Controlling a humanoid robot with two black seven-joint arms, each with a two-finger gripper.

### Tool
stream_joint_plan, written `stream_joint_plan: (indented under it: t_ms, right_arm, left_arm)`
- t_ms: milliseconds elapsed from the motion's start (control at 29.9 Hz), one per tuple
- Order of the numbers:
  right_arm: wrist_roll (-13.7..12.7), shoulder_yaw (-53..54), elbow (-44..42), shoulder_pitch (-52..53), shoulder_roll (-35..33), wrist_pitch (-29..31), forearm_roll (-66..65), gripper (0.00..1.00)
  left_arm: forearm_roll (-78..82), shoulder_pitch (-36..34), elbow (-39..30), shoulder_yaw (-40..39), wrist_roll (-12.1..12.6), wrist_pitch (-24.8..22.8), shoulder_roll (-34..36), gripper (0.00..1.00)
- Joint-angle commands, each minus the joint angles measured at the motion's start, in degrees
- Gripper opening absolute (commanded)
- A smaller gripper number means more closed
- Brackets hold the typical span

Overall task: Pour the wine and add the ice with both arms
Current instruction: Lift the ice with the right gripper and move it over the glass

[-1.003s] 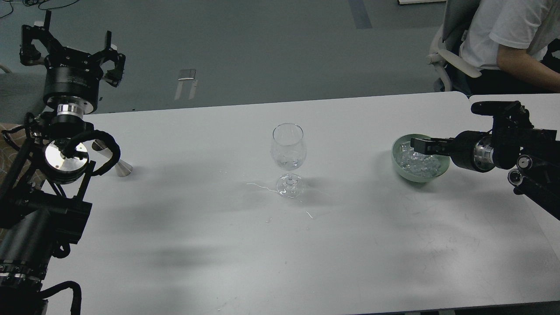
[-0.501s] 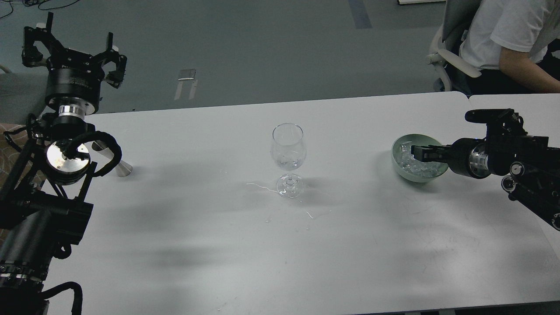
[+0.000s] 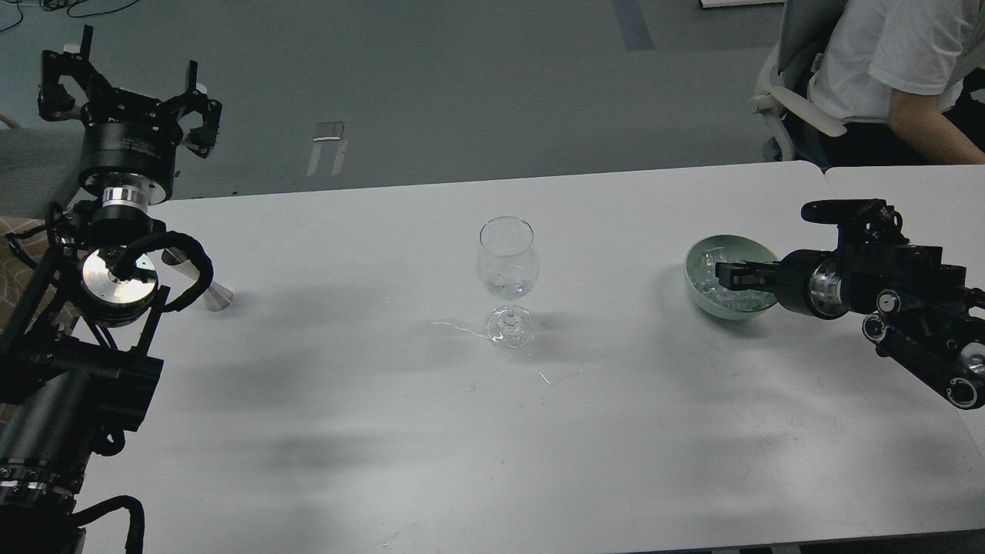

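A clear wine glass (image 3: 506,265) stands upright in the middle of the white table (image 3: 346,431), with a little clear content at the bottom of its bowl. A pale green bowl (image 3: 709,306) holding ice cubes (image 3: 702,271) sits at the right. My right gripper (image 3: 725,275) reaches in from the right and sits inside the bowl among the ice; it looks dark and narrow, and its fingers cannot be told apart. My left gripper (image 3: 127,73) is raised at the far left beyond the table's back edge, fingers spread wide and empty. No wine bottle shows.
A small metal cone-shaped cup (image 3: 209,292) stands on the table behind my left arm. A person in a white shirt (image 3: 885,61) sits on a chair past the back right corner. A few thin wet streaks (image 3: 462,329) lie near the glass foot.
My right arm has dropped lower and pushed a little left, so the gripper sits deeper in the bowl. The bowl has shifted slightly left. The left arm has barely moved.
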Motion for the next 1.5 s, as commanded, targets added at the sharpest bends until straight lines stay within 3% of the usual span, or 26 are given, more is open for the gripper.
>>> stream_joint_plan:
  t_ms: [0, 134, 267, 401, 702, 969, 1471]
  right_arm:
    - [0.0, 0.04, 0.1, -0.24, -0.07, 0.01, -0.06, 0.38]
    - [0.0, 0.04, 0.19, -0.15, 0.01, 0.01, 0.02, 0.32]
    - [0.0, 0.13, 0.19, -0.06, 0.01, 0.01, 0.11, 0.2]
    - [0.0, 0.13, 0.36, 0.12, -0.25, 0.01, 0.11, 0.17]
    - [0.35, 2.5, 3.0, 0.12, -3.59, -0.08, 0.81, 0.18]
    - [0.53, 7.51, 6.68, 0.64, -4.91, -0.25, 0.99, 0.26]
    - [0.18, 8.92, 29.88, 4.42, -5.79, 0.1, 0.2, 0.22]
  left_arm:
    - [0.0, 0.0, 0.0, 0.0, 0.03, -0.06, 0.0, 0.98]
    - [0.0, 0.0, 0.0, 0.0, 0.03, 0.02, 0.0, 0.98]
    - [0.0, 0.0, 0.0, 0.0, 0.03, 0.11, 0.0, 0.98]
    - [0.0, -0.09, 0.0, 0.0, 0.03, 0.2, 0.18, 0.98]
    - [0.0, -0.09, 0.0, 0.0, 0.12, 0.29, 0.44, 0.98]
    - [-0.09, -0.18, -0.17, 0.0, 0.38, 0.37, 0.53, 0.98]
    - [0.0, -0.26, -0.26, 0.09, 0.82, 0.29, 1.32, 0.98]
